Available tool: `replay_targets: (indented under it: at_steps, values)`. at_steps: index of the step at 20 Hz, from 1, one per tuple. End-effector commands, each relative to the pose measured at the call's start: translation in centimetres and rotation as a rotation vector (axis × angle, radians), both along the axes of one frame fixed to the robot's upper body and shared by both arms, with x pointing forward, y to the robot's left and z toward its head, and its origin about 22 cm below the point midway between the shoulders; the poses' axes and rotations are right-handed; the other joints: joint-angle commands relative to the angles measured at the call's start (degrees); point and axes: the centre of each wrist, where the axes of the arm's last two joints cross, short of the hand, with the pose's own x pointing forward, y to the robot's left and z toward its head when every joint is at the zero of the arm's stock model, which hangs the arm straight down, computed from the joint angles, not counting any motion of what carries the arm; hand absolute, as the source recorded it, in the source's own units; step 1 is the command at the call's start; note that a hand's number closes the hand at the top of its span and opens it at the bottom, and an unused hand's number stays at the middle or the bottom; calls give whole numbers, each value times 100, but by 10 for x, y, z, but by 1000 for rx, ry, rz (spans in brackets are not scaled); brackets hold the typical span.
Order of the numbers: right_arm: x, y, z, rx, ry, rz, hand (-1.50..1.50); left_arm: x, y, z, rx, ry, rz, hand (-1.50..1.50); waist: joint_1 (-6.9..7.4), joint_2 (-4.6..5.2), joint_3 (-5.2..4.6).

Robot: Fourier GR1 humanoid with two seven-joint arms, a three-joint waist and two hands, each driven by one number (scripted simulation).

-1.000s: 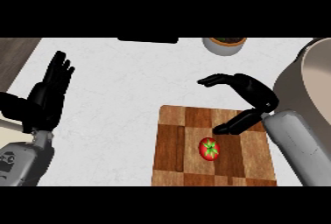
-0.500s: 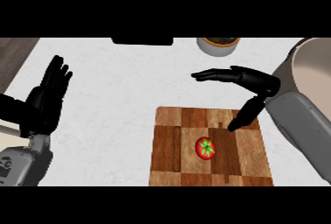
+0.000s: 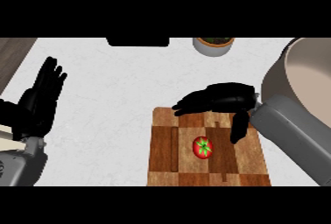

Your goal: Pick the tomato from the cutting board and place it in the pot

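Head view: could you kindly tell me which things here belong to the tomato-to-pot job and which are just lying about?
Part of the job:
- tomato
- cutting board
- pot
- right hand, open above the board's far end

Just lying about:
- small potted plant at the far edge
- black object at the far edge
- left hand, resting open at the left

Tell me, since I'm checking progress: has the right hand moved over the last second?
Yes. The right hand has shifted toward the cutting board, over its far edge, nearer the tomato.
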Motion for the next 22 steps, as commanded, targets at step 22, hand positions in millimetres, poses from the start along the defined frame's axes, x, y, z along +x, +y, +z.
replay_targets:
  at_steps: [22]
  values:
    - [-41,13,-77,-219,-36,34,-150,-10,1,4,14,12,15,0,-61,4,4]
